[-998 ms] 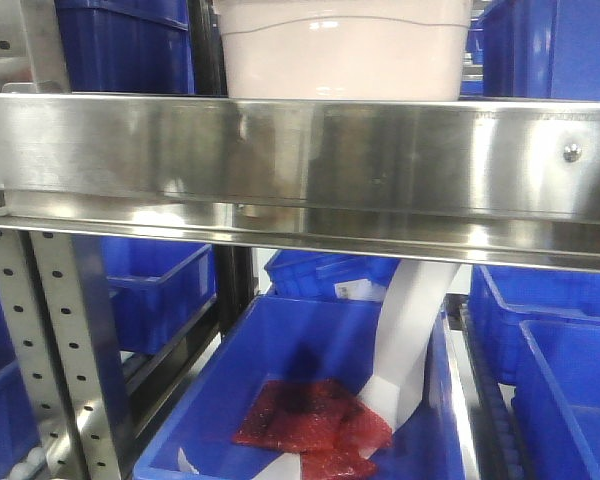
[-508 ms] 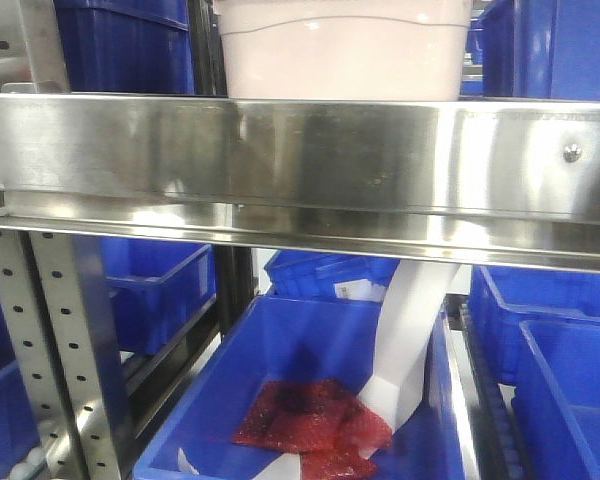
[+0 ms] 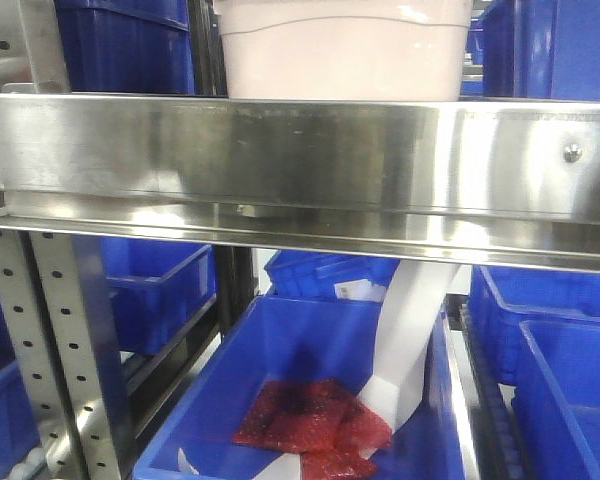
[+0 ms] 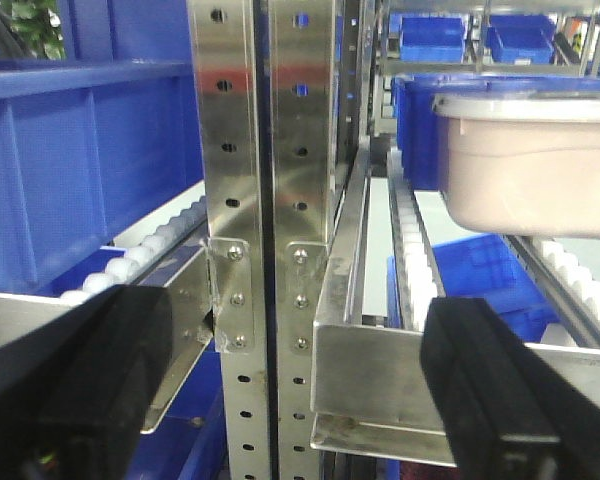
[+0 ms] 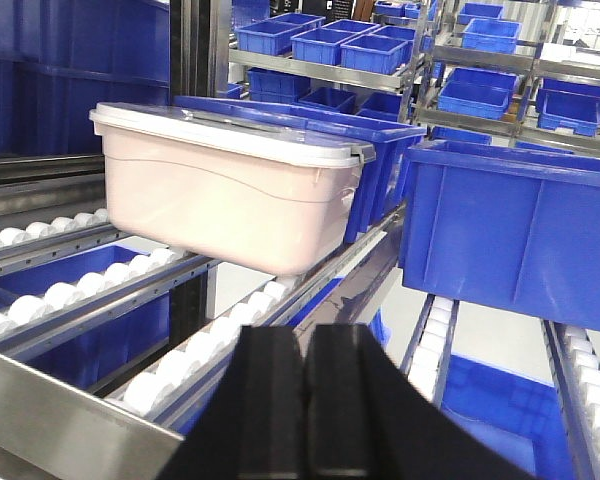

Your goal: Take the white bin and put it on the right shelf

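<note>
Nothing has moved in the front view since a second ago: the white bin (image 3: 345,50) sits in the same spot above the wide steel front beam of the right shelf (image 3: 300,165), only the reflections on the beam differ a bit. Right gripper (image 5: 305,400): its two black fingers (image 5: 270,400) are pressed together with nothing between them, low in the wrist view. White bin (image 5: 225,195) is well beyond and up-left of those fingertips, lid on, resting on the white roller tracks (image 5: 190,360) of the shelf, apart from the gripper. A big blue bin (image 5: 510,235) stands up-right of the fingers, beside the white one. Left gripper (image 4: 300,390): black fingers (image 4: 490,390) spread wide apart, empty. Between them, straight ahead, are the perforated steel posts (image 4: 265,200) and the shelf's front beam (image 4: 380,380). The white bin (image 4: 530,160) is above the right-hand finger, farther back, not touching it. Below the beam in the front view a blue tote (image 3: 280,350) holds red bags (image 3: 315,415) and a white strip (image 3: 410,340).
</note>
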You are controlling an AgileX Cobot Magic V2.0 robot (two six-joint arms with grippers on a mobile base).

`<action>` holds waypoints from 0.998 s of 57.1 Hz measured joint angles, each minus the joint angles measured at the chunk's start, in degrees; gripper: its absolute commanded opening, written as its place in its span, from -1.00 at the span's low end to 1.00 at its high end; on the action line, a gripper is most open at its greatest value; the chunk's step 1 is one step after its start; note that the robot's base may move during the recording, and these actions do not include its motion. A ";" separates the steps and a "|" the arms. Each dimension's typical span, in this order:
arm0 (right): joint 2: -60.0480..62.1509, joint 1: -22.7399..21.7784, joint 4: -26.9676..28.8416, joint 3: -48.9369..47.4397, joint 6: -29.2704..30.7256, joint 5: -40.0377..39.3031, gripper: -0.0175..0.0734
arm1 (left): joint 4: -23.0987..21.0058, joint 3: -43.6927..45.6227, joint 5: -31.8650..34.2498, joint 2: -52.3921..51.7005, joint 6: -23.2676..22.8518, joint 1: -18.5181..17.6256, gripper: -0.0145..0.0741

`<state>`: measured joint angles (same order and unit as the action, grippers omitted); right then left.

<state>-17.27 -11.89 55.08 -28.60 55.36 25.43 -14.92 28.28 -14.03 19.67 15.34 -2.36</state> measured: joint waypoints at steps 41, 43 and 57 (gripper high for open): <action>0.00 0.00 0.00 0.00 0.00 0.10 -0.46 | 0.00 0.00 0.13 0.00 0.00 0.00 -0.94; 0.00 0.00 0.00 0.00 0.00 0.10 -0.46 | 0.00 0.00 0.13 0.00 0.00 0.00 -0.94; 0.00 0.00 0.00 0.00 0.00 0.10 -0.46 | 0.00 0.00 0.35 0.00 0.00 0.00 -0.94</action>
<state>-17.27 -11.89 55.08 -28.60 55.36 25.52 -14.92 28.28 -13.68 19.67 15.34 -2.36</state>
